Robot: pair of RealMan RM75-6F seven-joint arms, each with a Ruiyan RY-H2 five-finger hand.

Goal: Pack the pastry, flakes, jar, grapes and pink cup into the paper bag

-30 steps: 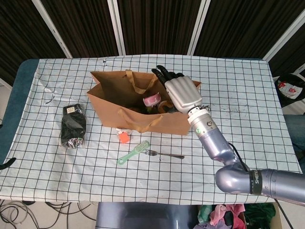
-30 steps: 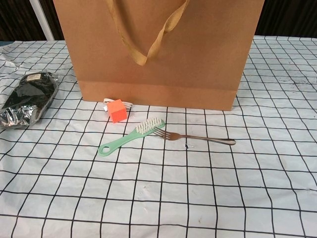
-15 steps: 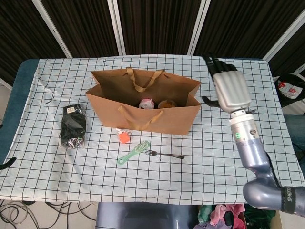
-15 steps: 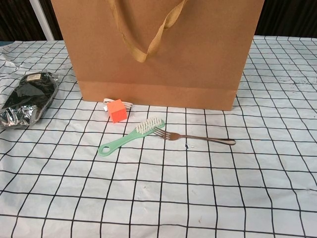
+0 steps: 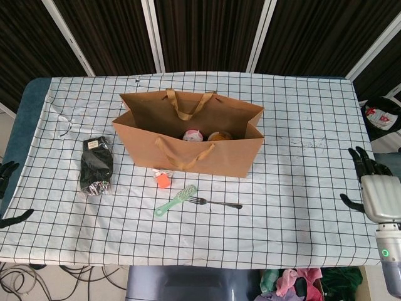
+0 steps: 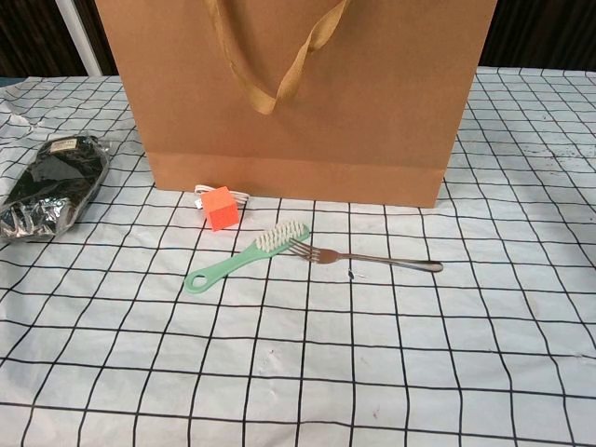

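Paper bag stands upright on the desk; my right hand hangs released, fingers spread, far right

Right hand has a light grey shell on the back with black fingers, and the silver wrist below has a tiny green light. Left hand is just black fingertips.

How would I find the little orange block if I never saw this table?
Find the big brown paper bag standing on the checked tablecloth. Against its front bottom edge sits the orange block, beside a mint green brush and a fork; it is the only bright cube.
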